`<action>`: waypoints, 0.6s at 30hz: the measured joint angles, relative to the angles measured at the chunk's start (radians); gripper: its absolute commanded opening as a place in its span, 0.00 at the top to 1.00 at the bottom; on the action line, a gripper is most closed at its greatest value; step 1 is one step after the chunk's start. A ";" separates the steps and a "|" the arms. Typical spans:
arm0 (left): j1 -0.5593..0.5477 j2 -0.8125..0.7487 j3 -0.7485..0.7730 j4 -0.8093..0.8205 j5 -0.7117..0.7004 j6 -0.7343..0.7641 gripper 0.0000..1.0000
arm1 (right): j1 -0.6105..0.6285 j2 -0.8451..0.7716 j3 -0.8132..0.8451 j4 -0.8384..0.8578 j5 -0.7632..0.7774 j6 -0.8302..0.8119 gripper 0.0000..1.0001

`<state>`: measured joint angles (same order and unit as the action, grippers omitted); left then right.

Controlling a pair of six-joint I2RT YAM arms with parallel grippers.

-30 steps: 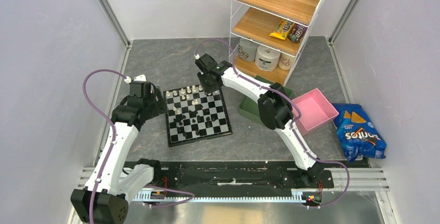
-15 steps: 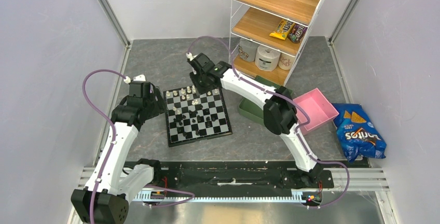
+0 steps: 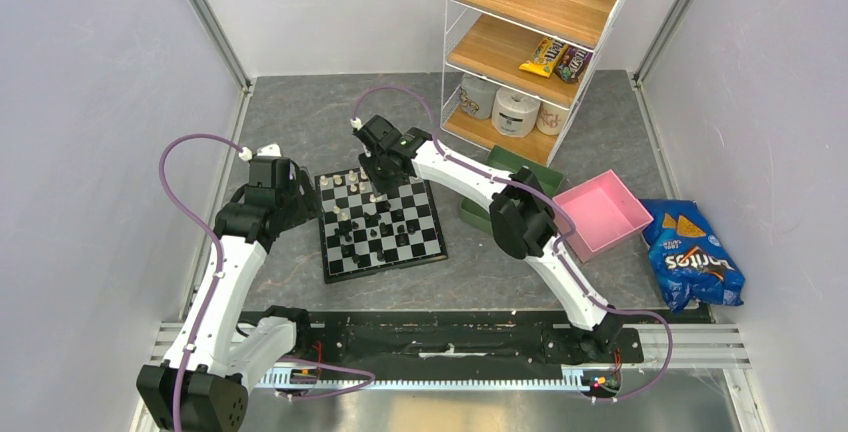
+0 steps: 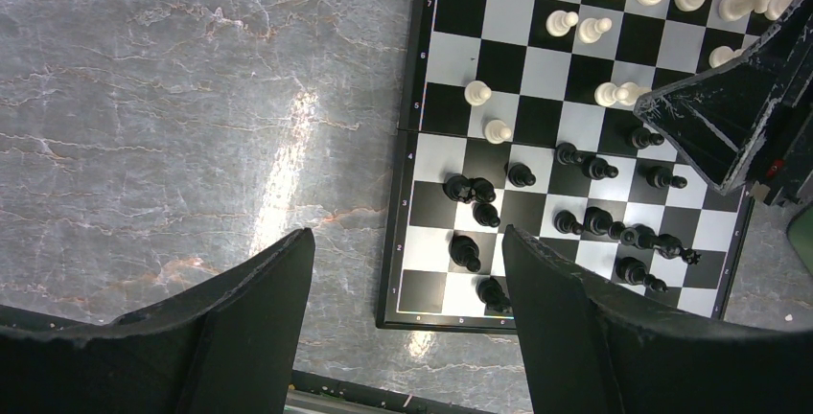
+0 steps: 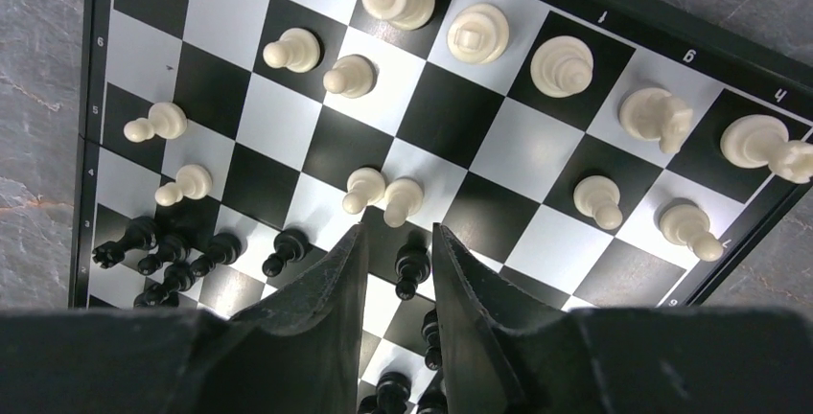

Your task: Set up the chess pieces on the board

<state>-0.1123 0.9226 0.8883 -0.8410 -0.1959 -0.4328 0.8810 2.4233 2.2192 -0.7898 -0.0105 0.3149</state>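
Jaws of your right gripper (image 5: 400, 234) stand slightly apart, gripping nothing, over the board (image 5: 537, 146). Two white pawns (image 5: 383, 194) sit just beyond its tips, one black piece (image 5: 412, 263) under the gap. Your left gripper (image 4: 407, 237) is released wide, with the board ahead-right of it.

The left gripper (image 4: 407, 241) hangs with jaws wide apart. The right arm (image 3: 470, 177) stretches forward, right gripper (image 5: 398, 241) pointing down, jaws narrowly parted.

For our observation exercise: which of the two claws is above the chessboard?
The right claw, hovering above white pieces on the board; the left claw sits off its left edge, over grey table.
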 measured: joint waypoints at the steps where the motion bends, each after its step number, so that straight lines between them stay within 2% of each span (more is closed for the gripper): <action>1: 0.000 0.000 0.000 0.000 0.000 0.000 0.21 | -0.001 0.005 0.005 -0.003 0.000 0.000 0.63; 10: 0.000 0.000 0.000 0.000 0.008 0.000 0.21 | -0.002 0.032 0.048 -0.006 0.003 0.000 0.68; 18: 0.000 0.000 -0.001 0.000 0.015 0.000 0.21 | -0.002 0.050 0.062 -0.015 0.003 0.003 0.68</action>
<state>-0.1123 0.9226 0.8875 -0.8410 -0.1810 -0.4328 0.8791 2.4733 2.2814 -0.8047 -0.0071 0.3176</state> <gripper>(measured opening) 0.794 0.321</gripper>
